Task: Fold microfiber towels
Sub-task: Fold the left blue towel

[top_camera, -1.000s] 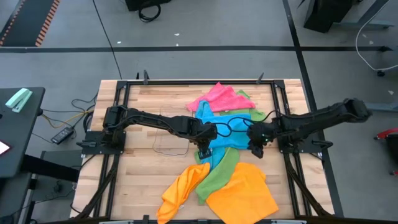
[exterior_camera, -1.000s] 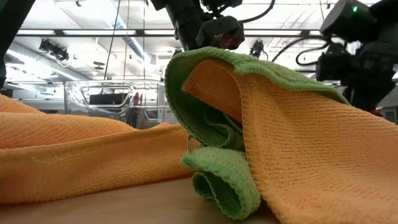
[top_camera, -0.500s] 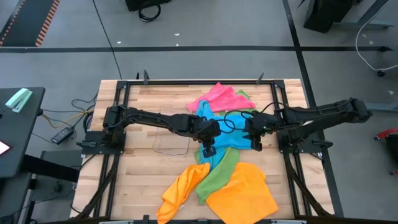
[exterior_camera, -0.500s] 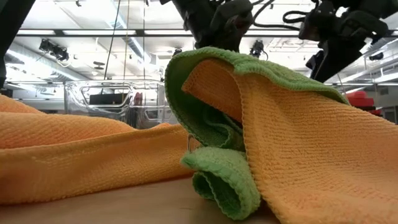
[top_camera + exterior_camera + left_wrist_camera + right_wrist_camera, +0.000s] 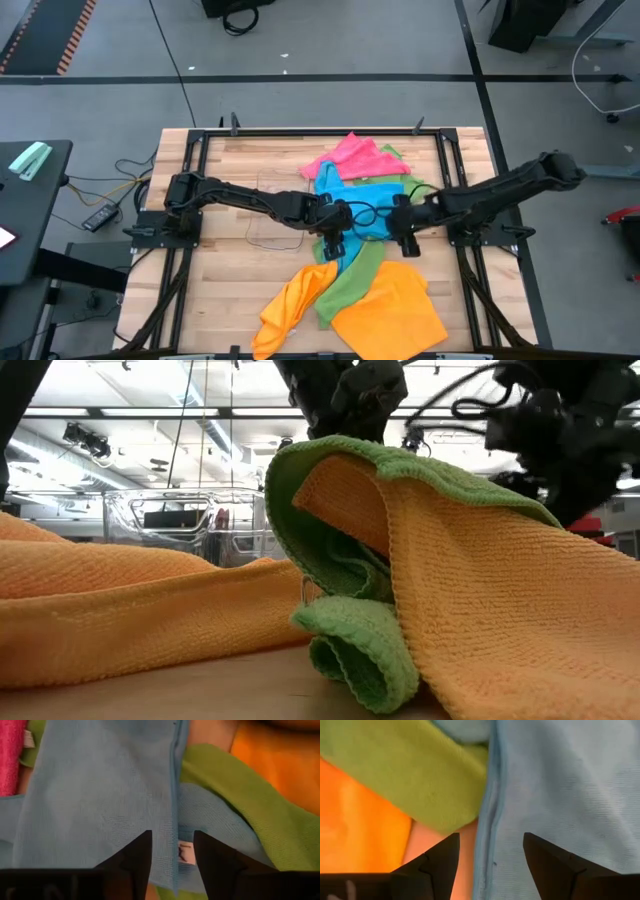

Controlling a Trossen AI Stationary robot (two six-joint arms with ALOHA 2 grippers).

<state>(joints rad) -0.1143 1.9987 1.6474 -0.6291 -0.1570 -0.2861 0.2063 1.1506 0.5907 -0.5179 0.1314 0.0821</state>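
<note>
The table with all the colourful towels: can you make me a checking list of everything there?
Surface: wooden table, bare at the left.
Job's things: blue towel, pink towel, green towel, orange towels piled, unfolded.
Clutter: clear plastic tray.
Grippers: left gripper open over the blue towel's edge; right gripper open over it too.
Cables: my arms' black cables looping above the blue towel.
Surroundings: grey floor, loose wires.

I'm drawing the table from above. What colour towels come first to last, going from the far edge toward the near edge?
Pink towel → sky blue towel → green towel → orange towel.
</note>
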